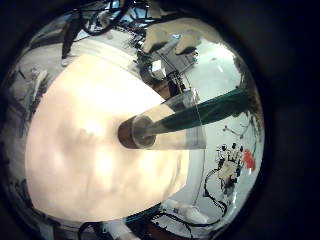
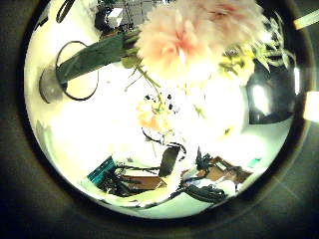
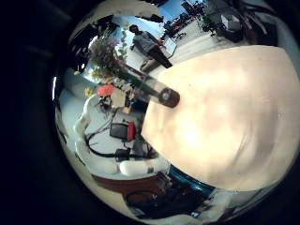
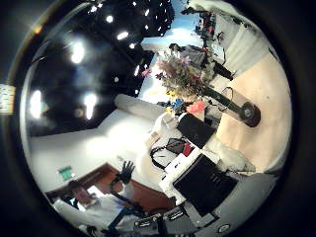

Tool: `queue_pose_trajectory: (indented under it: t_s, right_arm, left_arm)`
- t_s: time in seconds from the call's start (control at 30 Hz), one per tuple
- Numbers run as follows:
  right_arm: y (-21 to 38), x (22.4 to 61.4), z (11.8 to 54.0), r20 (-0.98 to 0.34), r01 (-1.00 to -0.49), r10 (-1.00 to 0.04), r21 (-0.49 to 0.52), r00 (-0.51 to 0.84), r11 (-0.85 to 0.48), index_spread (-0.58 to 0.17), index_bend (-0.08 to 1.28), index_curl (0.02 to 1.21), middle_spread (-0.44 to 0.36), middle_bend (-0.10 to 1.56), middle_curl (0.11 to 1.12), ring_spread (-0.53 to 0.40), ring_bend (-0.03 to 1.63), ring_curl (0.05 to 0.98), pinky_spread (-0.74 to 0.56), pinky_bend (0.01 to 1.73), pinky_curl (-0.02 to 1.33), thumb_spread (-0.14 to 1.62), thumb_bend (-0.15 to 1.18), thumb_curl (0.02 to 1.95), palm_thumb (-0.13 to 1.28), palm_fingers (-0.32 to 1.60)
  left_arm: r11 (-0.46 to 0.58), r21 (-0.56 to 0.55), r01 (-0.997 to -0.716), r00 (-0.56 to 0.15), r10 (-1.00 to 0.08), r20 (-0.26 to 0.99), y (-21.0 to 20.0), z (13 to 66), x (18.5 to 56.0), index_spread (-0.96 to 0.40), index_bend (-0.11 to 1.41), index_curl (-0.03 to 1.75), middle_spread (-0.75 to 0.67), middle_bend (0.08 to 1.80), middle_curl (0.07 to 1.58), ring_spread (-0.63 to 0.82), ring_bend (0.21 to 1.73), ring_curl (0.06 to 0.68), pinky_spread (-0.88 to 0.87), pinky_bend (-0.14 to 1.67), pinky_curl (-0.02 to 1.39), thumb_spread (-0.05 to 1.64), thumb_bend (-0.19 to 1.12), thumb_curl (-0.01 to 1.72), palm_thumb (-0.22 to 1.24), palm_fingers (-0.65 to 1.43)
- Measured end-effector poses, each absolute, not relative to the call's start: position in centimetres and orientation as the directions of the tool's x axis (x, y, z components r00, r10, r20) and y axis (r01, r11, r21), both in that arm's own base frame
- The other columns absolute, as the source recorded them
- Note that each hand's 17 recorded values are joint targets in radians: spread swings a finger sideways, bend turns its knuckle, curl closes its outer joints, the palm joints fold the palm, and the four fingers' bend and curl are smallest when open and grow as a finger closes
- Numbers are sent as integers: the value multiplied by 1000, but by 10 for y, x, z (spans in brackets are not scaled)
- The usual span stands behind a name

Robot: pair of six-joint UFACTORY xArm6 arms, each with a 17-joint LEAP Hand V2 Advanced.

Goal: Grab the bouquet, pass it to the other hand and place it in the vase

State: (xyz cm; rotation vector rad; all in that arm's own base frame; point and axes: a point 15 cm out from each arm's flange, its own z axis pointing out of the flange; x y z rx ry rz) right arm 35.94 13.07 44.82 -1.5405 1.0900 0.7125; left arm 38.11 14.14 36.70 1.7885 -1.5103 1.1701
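A big bloom (image 2: 189,40) of the bouquet (image 2: 150,50) fills much of the thumb-side view from my left palm, so that palm is close to the flower heads. From the blooms the stems run down into the vase (image 2: 55,80), which stands upright on the desk (image 2: 60,149).

The other view from my left palm looks almost straight down along the vase (image 1: 160,130). Its wall is see-through, and the bouquet's stems (image 1: 222,106) show inside it, reaching towards its base on the desk (image 1: 90,150).

My right palm is farther off. From its little-finger side the vase (image 3: 155,89) is small, standing near the desk's (image 3: 225,112) edge, with the bouquet (image 3: 108,56) spreading above its mouth. From its thumb side I see the same: the bouquet (image 4: 181,69) in the vase (image 4: 240,111), which stands on the desk (image 4: 272,89).

None of the fingers of my left hand shows in these views, so I cannot tell whether it is spread or curled, but the fingers of my right hand show, spread open. Nothing is touching the bouquet or the vase that I can see.
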Motion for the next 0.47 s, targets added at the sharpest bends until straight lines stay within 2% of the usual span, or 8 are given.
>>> queue_pose_trajectory:
  t_s: [0.17,0.37,0.47]
  right_arm:
    - [123,360,449,-858,-896,-280,-444,431,-19,-333,423,426,29,186,284,105,599,169,500,683,192,986,-28,459,667,373]
    - [102,355,426,-806,-878,-362,-470,469,-90,-342,391,423,24,188,288,105,587,164,499,687,180,985,-27,463,664,370]
    - [99,354,421,-801,-876,-367,-473,472,-93,-343,379,421,24,186,289,109,583,161,500,687,177,985,-27,464,664,372]
  left_arm:
    - [-276,-138,-951,33,-535,844,150,364,352,78,86,286,598,148,286,707,522,154,807,377,186,807,-37,349,186,-240]
    - [-308,-130,-943,61,-540,839,132,357,319,82,105,217,591,152,239,714,495,153,811,356,174,813,-35,342,191,-193]
    - [-309,-137,-941,58,-546,836,121,356,310,83,111,200,585,154,226,715,487,155,805,350,171,816,-36,340,191,-178]
